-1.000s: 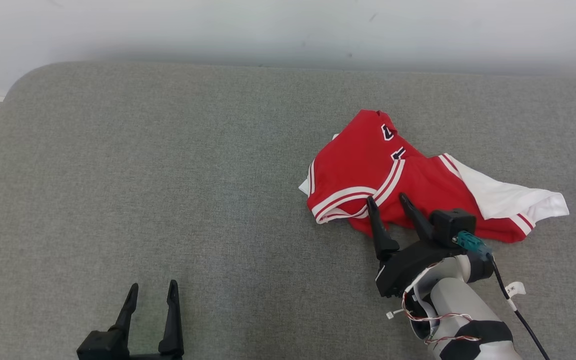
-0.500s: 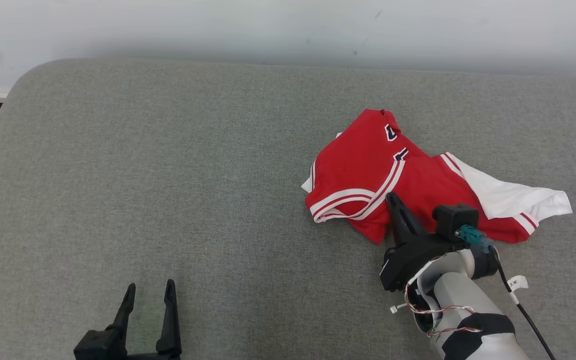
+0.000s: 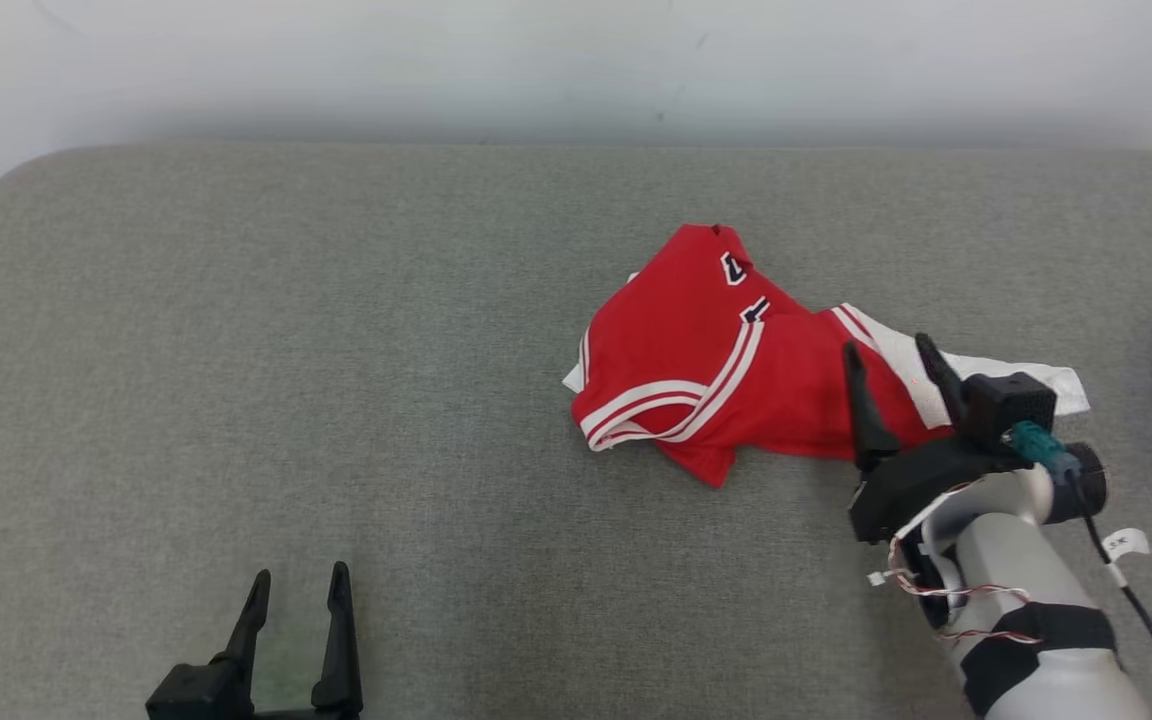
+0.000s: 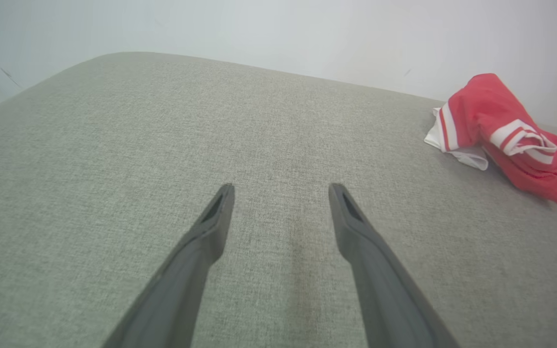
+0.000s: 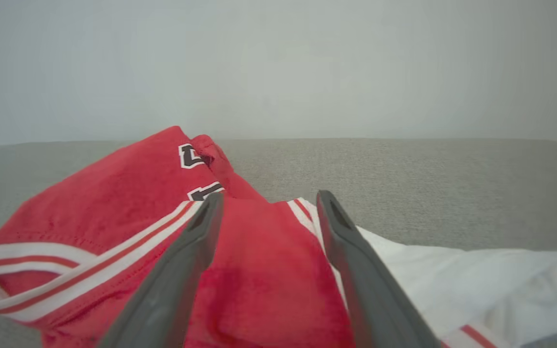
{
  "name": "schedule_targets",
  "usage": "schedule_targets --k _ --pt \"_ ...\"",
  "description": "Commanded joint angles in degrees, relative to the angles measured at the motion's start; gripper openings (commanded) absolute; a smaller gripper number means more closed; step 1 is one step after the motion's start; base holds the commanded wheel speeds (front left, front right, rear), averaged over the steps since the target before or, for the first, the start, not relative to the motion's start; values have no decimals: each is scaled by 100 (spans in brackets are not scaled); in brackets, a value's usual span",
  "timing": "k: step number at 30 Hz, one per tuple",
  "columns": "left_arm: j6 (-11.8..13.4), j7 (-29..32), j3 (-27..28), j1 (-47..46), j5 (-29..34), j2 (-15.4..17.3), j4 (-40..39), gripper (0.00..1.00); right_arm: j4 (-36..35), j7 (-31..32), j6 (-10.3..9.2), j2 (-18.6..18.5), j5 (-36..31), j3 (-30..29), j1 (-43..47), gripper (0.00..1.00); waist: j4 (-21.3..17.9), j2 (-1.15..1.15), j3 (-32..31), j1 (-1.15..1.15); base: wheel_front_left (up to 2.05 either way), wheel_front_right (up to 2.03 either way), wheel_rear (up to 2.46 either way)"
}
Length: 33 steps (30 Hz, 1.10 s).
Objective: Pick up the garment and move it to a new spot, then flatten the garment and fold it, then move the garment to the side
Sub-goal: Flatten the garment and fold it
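While over garment (image 3: 716, 370), right pincer (image 3: 886, 344) (agape)

Head view down on grey surface (image 3: 336, 350), wrist views low along fingers (image 4: 353, 241), all sharing red garment (image 3: 696, 370)

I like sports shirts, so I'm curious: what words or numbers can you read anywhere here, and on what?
Red garment: dark, white-edged characters, half hidden in folds, unreadable.
Small white tag: marks too small to read.
No other text.

The right gripper (image 3: 884, 342), fingers (image 3: 866, 412) apart, sits over the red garment (image 3: 696, 350).
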Motion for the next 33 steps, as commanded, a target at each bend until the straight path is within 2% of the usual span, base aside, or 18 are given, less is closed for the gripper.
schedule_targets --k 1,4,11,20,23,25,26,28,33 --pt "-38 -19 -21 44 -7 -5 -4 100 2 3 -15 -103 -153 -66 70 100 -122 0 -42 0 0 0 0" --pt "-19 -18 -26 15 -55 -4 -3 100 98 46 -15 -240 -312 -220 195 100 -215 0 -58 0 0 0 0" --pt "-39 -18 19 -43 -87 -4 -2 100 172 187 -15 -296 -509 -133 351 100 -366 0 -14 0 0 0 0" --pt "-79 -18 20 -98 -109 -4 18 100 286 228 -15 -323 -718 -318 203 100 -289 0 54 0 0 0 0" --pt "-78 -18 32 -94 -95 -4 17 100 341 205 -15 -326 -820 -379 155 90 -246 0 73 0 0 0 0" --pt "-72 -19 43 -92 -109 -4 20 100 372 203 -15 -349 -895 -428 100 77 -221 0 81 0 0 0 0" --pt "-72 -19 48 -92 -110 -4 20 100 396 204 -15 -363 -927 -450 74 43 -212 0 82 0 0 0 0" --pt "-82 -19 65 -92 -98 -4 20 100 474 248 -15 -392 -995 -520 31 0 -201 0 90 0 0 0 0" --pt "-88 -19 50 -138 -112 -4 -29 100 509 182 -15 -428 -1144 -681 -175 0 -164 0 122 0 0 0 0"
